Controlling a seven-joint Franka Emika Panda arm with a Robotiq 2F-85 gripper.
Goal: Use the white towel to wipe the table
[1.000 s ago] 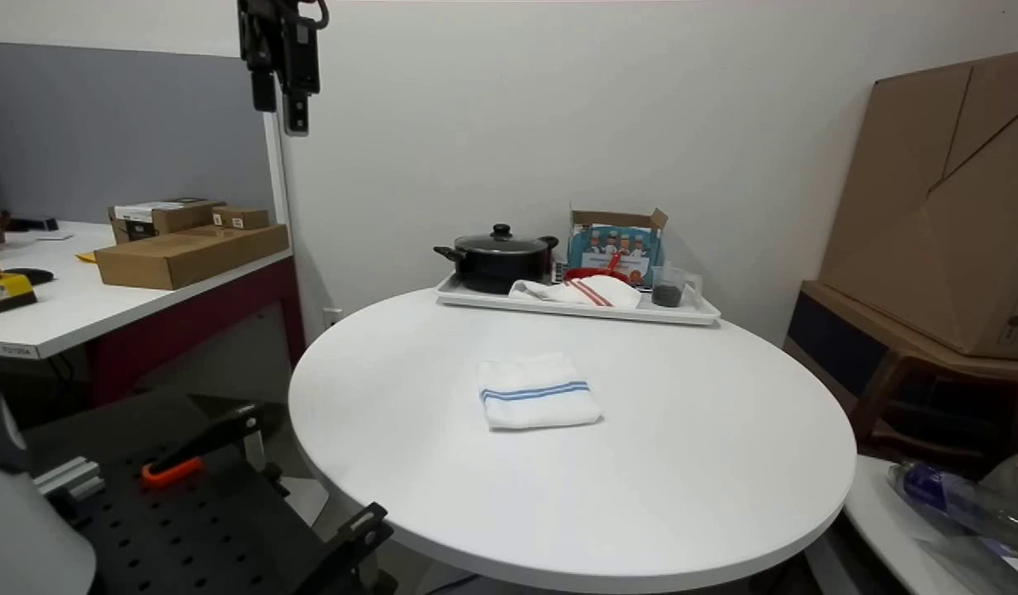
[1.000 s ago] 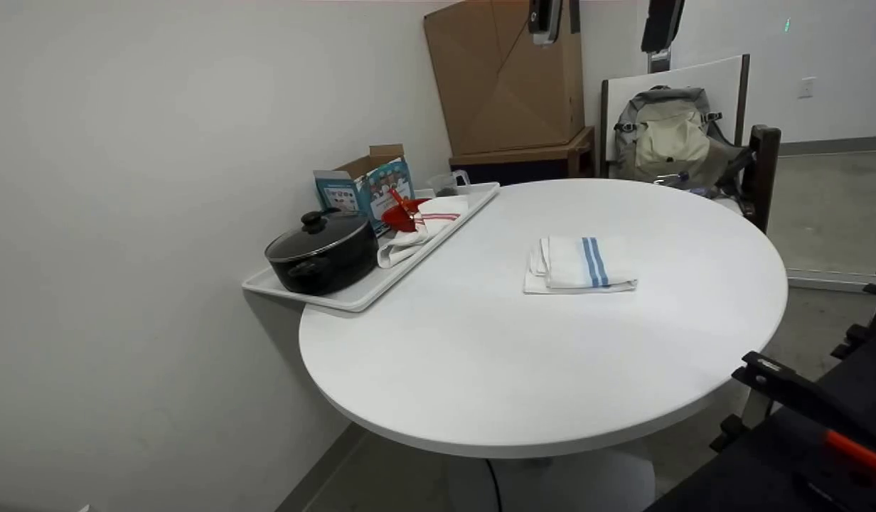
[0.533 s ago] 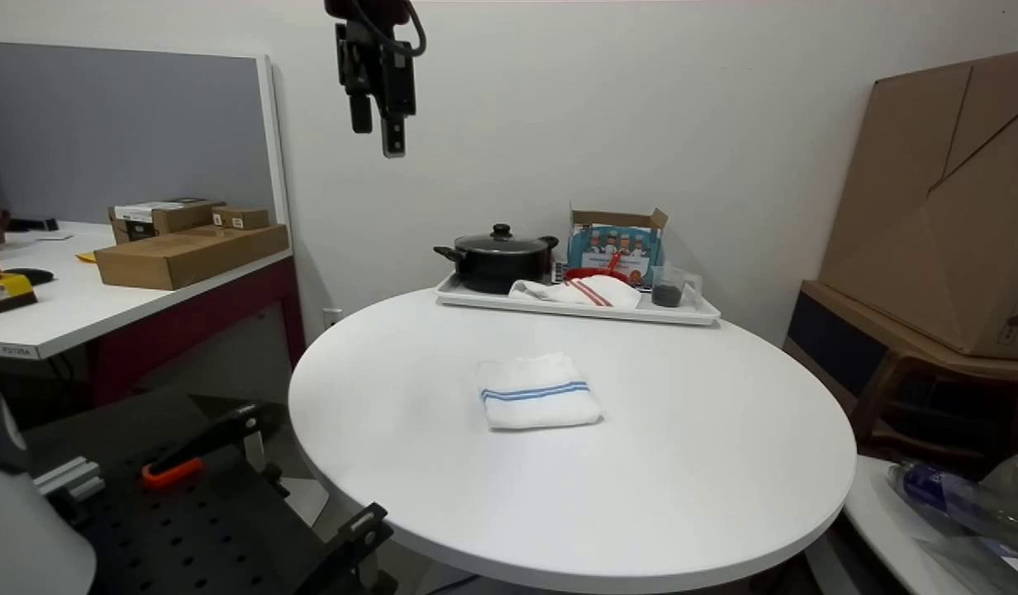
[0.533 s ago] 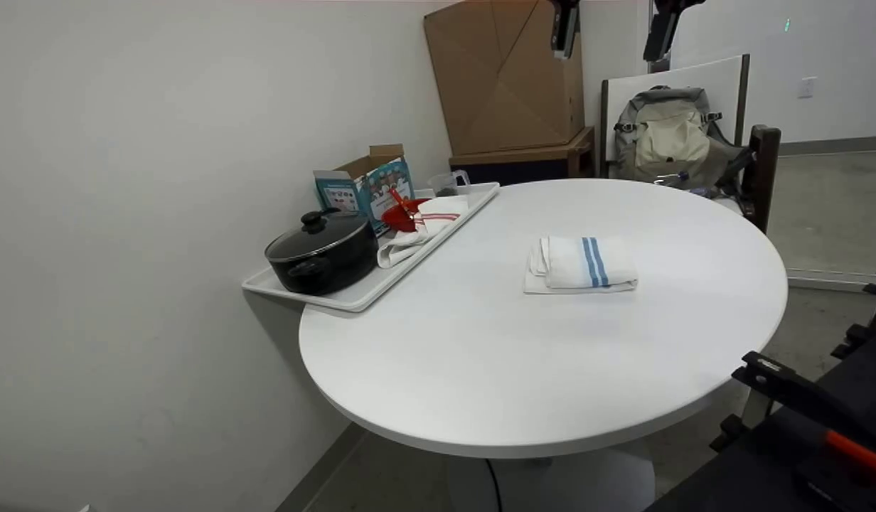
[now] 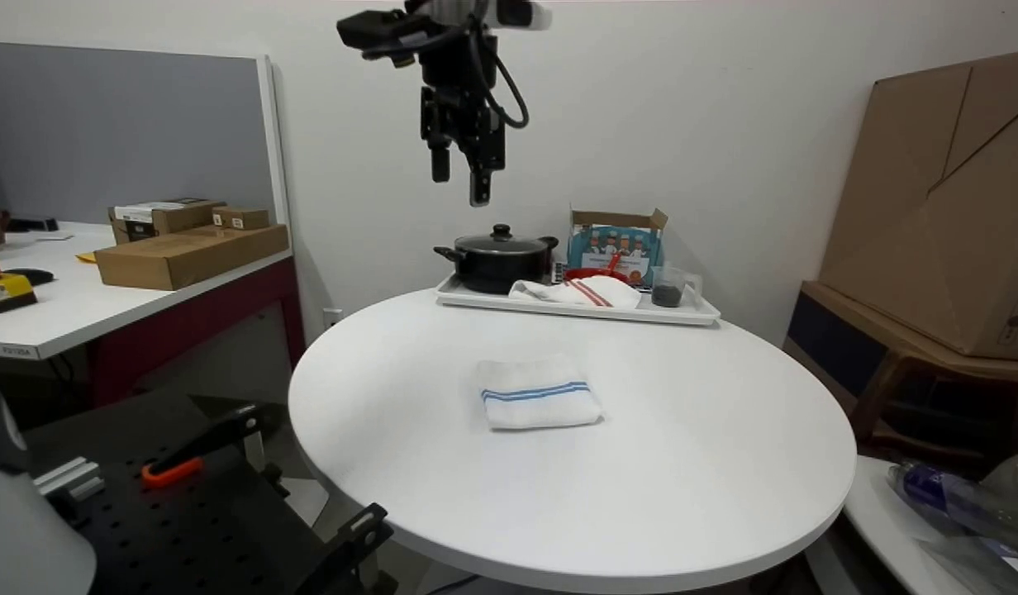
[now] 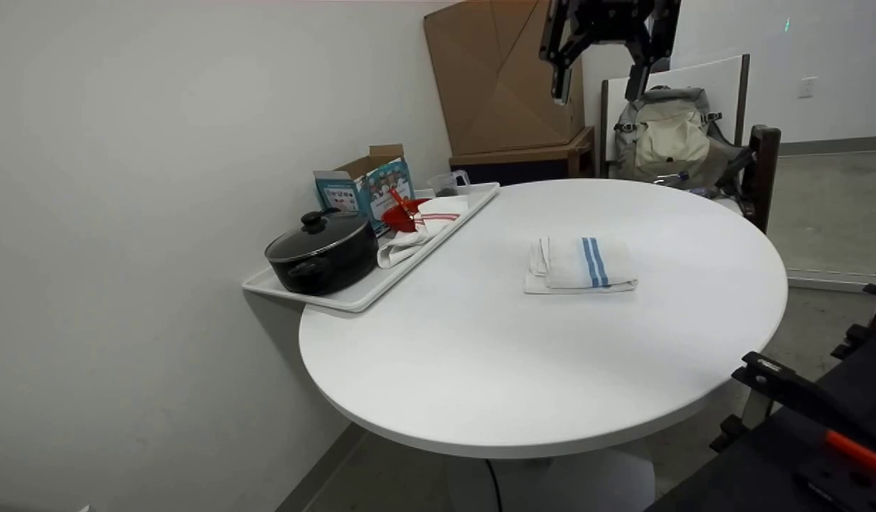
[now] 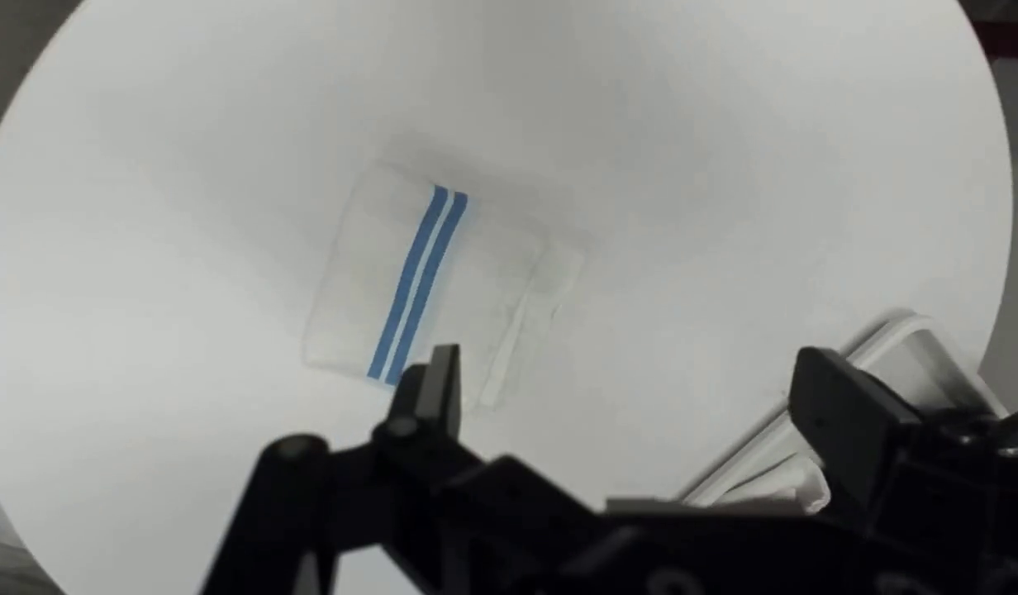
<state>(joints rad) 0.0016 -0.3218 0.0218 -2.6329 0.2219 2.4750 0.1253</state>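
Jaws: spread wide, nothing held; up in the air, tips pointing dn.
White towel (image 5: 546, 409): folded flat, 2 blue stripes, on rnd wht counter (image 5: 699, 463), below jaws, well apart.
Tray (image 5: 696, 316): wht, at counter's edge, lower than jaws & off to one side.
Fingers (image 7: 441, 392): in wrist view, 1 overlaps towel's near edge, other overlaps tray; view overlap only.
Pot (image 5: 497, 266): blk, lid on, on tray, lower than jaws.
Red-striped cloth (image 5: 612, 291): on tray betw. pot & clear cup (image 5: 668, 289).
Box (image 5: 629, 244): open top, blue print, behind cloth, lower than jaws.
Backpack (image 6: 669, 139): gry/tan, on chair (image 6: 764, 171) beyond jaws, in an exterior view.
Carton (image 6: 498, 82): big, brn, beyond jaws there too.
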